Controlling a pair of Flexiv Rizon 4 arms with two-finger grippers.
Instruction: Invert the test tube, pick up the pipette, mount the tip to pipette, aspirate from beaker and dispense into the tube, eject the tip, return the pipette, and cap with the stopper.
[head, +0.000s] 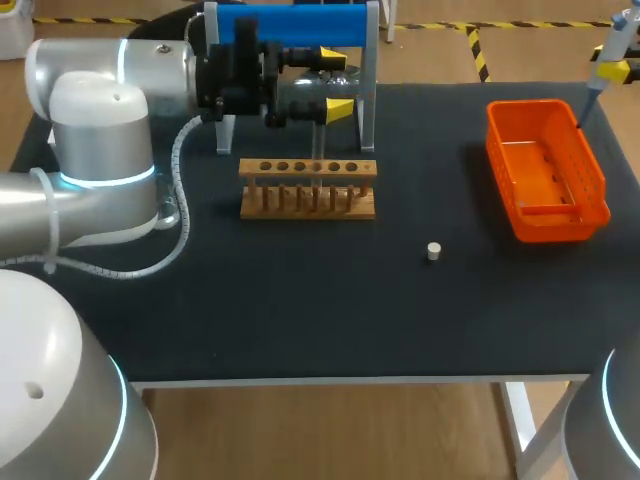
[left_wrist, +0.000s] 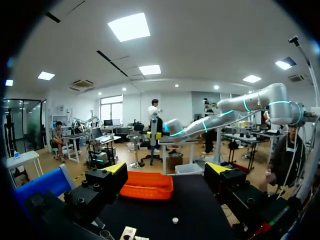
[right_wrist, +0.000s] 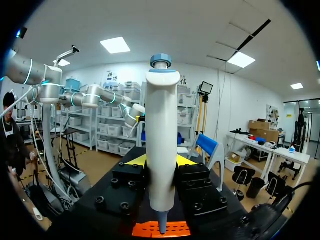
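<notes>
Nearest you, the stopper sits alone on the counter, with open room around it. Farther left, mind the wooden rack. Beyond it your left gripper gapes empty. Far right, your right gripper clamps the pipette over the orange basket by the counter's edge: keep it upright and swing inward.

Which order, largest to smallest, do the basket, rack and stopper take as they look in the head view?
1. basket
2. rack, wider but much shallower, so second
3. stopper, by far the smallest
</notes>
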